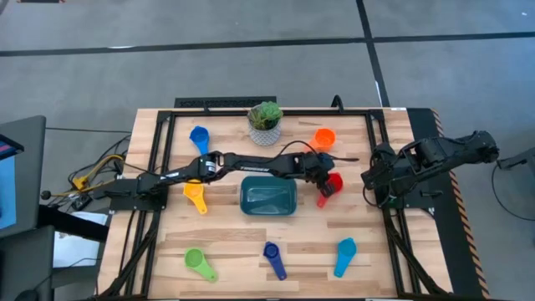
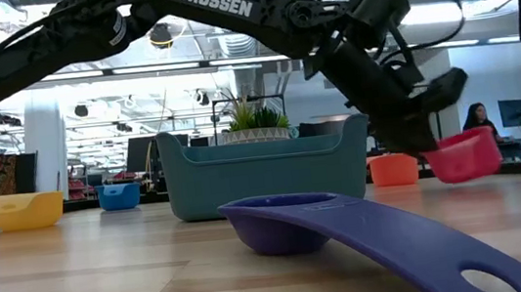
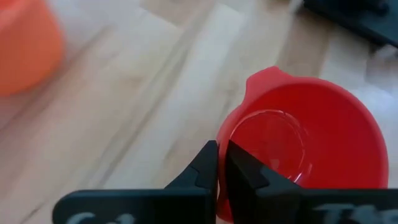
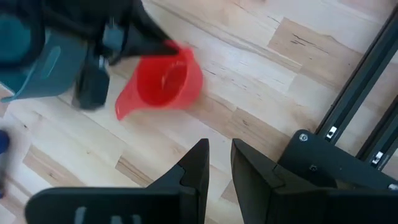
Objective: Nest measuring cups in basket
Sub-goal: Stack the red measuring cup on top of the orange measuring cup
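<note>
My left gripper (image 1: 324, 177) reaches across the table, just right of the dark teal basket (image 1: 268, 197), and is shut on the red cup (image 1: 332, 186). The other cups lie apart on the wood: blue (image 1: 199, 138), orange (image 1: 323, 138), yellow (image 1: 195, 196), green (image 1: 198, 262), dark blue (image 1: 272, 257) and light blue (image 1: 345, 253). The basket stands on its base at mid-table and looks empty. My right gripper (image 4: 219, 155) waits at the table's right side, its fingers a narrow gap apart, touching nothing. My left gripper pinches the red cup's wall at the rim (image 3: 225, 134), on the side near the cup's small tab (image 3: 267, 76). One finger seems to sit inside the bowl and the other outside. The cup (image 2: 463, 155) hangs tilted beside the fingers, low over the table.
A white pot with a green plant (image 1: 265, 123) stands behind the basket near the far edge. Black frame rails (image 1: 386, 209) run along the table's left and right sides. Bare wood shows between the basket and the near row of cups.
</note>
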Available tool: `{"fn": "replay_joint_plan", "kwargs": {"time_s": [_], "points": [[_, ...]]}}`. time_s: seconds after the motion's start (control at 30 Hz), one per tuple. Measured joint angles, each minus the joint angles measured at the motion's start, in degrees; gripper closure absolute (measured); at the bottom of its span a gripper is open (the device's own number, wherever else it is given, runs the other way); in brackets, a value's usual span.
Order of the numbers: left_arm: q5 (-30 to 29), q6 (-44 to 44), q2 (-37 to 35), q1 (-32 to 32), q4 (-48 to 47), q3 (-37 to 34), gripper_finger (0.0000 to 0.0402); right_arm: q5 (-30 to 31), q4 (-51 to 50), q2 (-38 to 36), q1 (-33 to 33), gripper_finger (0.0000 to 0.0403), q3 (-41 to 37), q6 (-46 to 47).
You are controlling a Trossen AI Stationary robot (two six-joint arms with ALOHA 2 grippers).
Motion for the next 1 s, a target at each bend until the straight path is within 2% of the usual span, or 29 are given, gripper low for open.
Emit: {"fn": "replay_joint_plan", "kwargs": {"time_s": [0.2,0.4,0.73,1.0], "points": [[-0.31,-3.15,-4.32,3.09,-5.93,0.10,0.0399,1.35,-0.01,-0.04,2.17,0.0311,0.00,-0.56],[-0.04,1.72,-7.28,6.74,-5.69,0.09,0.0400,2.71,0.17,-0.04,2.43,0.0311,0.00,1.49],[1.90,24.18,-8.33,11.87,6.76,0.14,0.0397,5.94,0.52,0.07,2.43,0.0311,0.00,11.28],[8.61,37.68,-8.13,14.46,6.94,0.14,0.0396,9.11,1.91,1.67,2.43,0.0311,0.00,20.98]]}}
